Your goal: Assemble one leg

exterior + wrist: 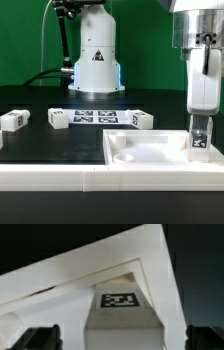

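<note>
1. In the exterior view we've got the big white panel (pixel 150 152) lying flat on the dark surface (pixel 40 145), and it's our landmark for everything else. It has a raised rim and a round recess near its corner on the exterior view's left, and that recess looks empty.
2. The leg (pixel 199 138) stands upright on the panel, close to the panel's edge on the exterior view's right, tag facing the camera.
3. The gripper (pixel 200 122) comes straight down onto the leg. Its fingers sit either side of the leg's top and are still open, so we wouldn't call that a grip.
4. In the wrist view the leg (pixel 122 314) runs between the two dark fingertips (pixel 40 338), tag clear in the middle, panel corner behind it.
5. Beyond the panel's far edge lies the marker board (pixel 95 117), with loose legs near it: one (pixel 58 119) at its end on the exterior view's left, one (pixel 140 120) at the other end, and one (pixel 12 120) further out, well apart from the panel.
6. Open surface lies between the panel and the marker board.
</note>
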`<state>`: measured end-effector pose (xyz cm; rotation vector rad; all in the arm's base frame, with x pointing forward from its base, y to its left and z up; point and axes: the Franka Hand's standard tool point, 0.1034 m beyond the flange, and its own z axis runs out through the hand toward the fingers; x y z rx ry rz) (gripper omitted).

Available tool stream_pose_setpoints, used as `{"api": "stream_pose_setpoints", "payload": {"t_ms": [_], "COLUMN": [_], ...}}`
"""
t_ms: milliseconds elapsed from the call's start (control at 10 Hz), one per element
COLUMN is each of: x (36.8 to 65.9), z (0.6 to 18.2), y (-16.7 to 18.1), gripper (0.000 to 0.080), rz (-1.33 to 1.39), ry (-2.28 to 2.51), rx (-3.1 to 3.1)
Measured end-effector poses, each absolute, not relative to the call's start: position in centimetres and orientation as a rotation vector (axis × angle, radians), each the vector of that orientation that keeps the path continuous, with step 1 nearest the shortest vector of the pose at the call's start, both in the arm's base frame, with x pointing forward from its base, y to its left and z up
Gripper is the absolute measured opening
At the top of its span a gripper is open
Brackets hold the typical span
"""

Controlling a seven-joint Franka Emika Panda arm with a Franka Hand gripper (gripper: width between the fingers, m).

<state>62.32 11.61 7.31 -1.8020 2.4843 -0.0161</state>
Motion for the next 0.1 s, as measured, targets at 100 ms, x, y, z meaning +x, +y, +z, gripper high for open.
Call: {"api": "stream_pose_setpoints", "payload": {"t_ms": [100], "x": [62.32], "z": [7.31], "y": [11.61], "gripper": [0.0643], "rz": [-0.016], "ry": [2.482], "rx": [-1.805]}}
